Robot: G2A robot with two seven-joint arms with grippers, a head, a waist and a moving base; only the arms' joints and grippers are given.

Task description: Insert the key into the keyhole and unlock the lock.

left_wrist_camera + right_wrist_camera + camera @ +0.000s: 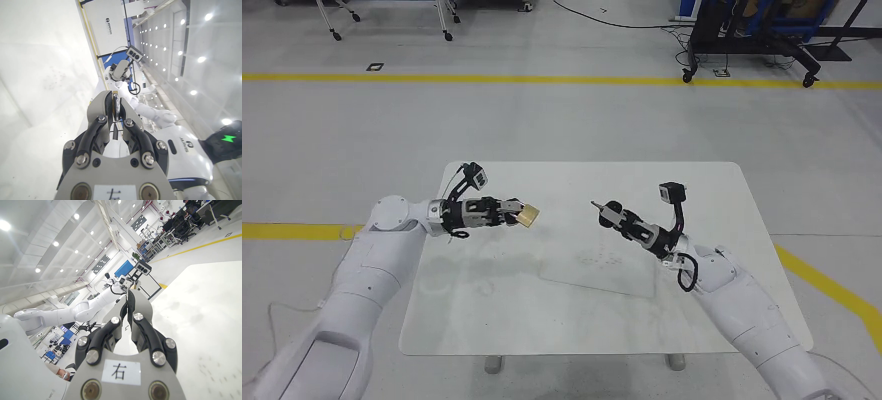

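Over the white table the left tool is closed tight on the brass lock, and the right tool is pinched shut on the thin key — lock on the left, key on the right, pointing toward each other, not touching.

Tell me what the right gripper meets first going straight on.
Likely the lock in the left gripper, key first; the gap between looks free, though height is unclear.
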